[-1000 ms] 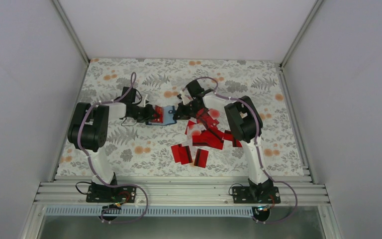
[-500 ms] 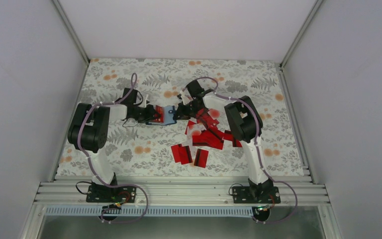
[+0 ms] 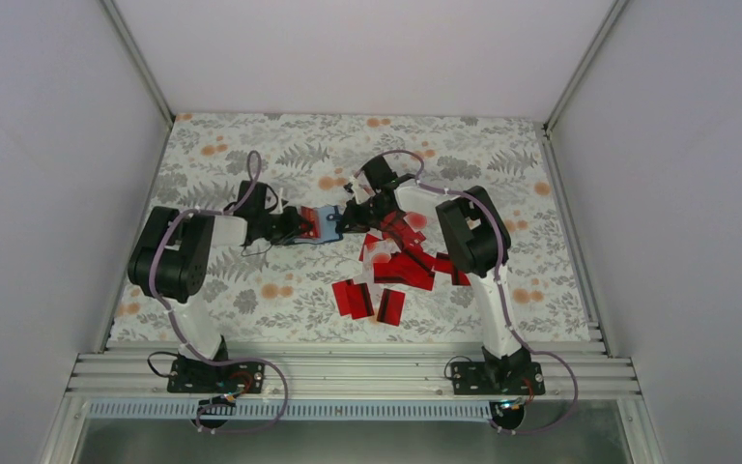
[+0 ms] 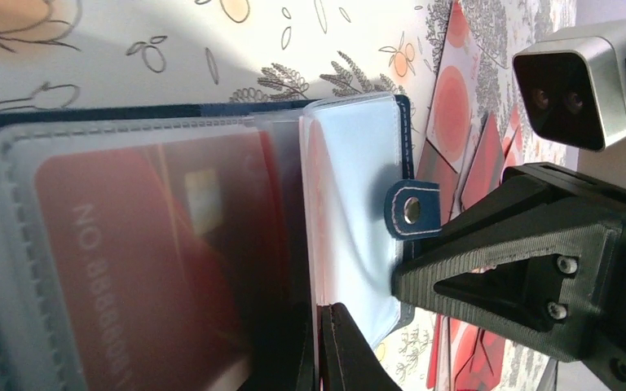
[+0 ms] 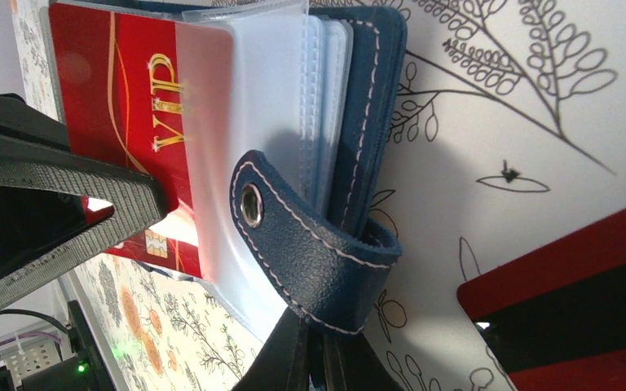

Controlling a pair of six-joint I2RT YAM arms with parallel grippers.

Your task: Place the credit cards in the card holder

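The navy card holder lies open at mid-table, its clear sleeves fanned out. My left gripper comes in from the left, shut on a red credit card with gold VIP lettering. That card sits partly inside a sleeve. From the right, my right gripper is shut on the holder's blue snap strap. Another red card shows inside a sleeve. Several loose credit cards lie in a heap in front of the right arm.
The floral tablecloth covers the table between white walls. Three cards lie apart near the front edge. A red and black card rests just right of the holder.
My left arm has reached a little further right toward the holder, with its elbow lower. The right arm and the holder have stayed put.
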